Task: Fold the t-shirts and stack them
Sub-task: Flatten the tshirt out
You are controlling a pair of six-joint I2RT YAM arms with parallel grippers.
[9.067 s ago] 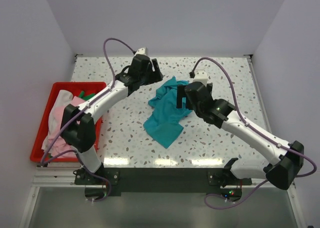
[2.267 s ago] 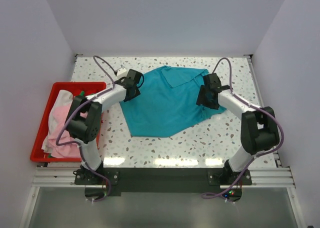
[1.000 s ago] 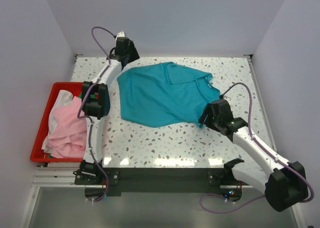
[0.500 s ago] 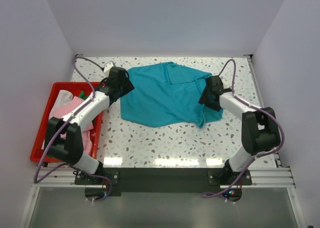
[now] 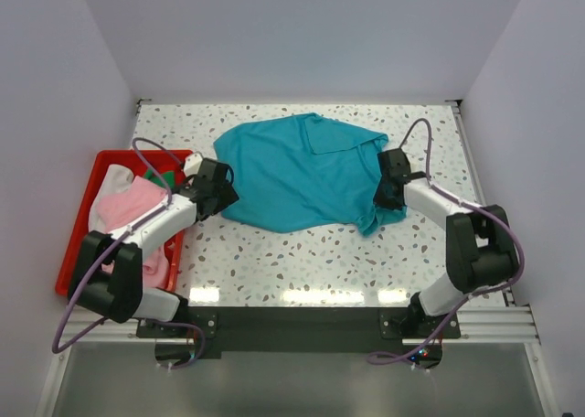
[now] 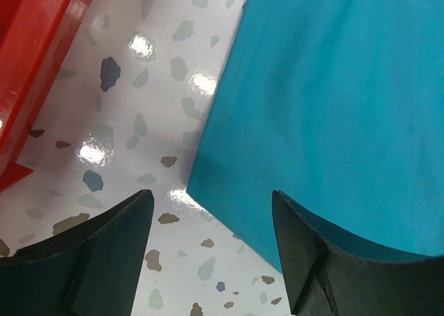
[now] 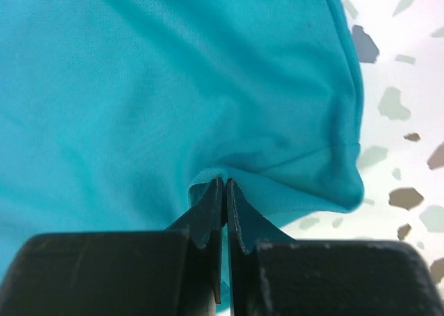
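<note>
Teal t-shirt [image 5: 302, 175] lies spread mid-worktop [image 5: 320, 252], mostly flat but bunched along its right edge. The right gripper [image 7: 223, 191] is clenched on a pinch of that edge, likely to pull it smooth. The left gripper [image 6: 208, 204] hangs released over the left corner, placed to grasp it.

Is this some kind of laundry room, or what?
Probably a robotics lab test cell: a speckled tabletop boxed in by plain white walls, a left arm and a right arm bolted at its near edge, a teal t-shirt spread out, and a red bin of more clothes.
</note>
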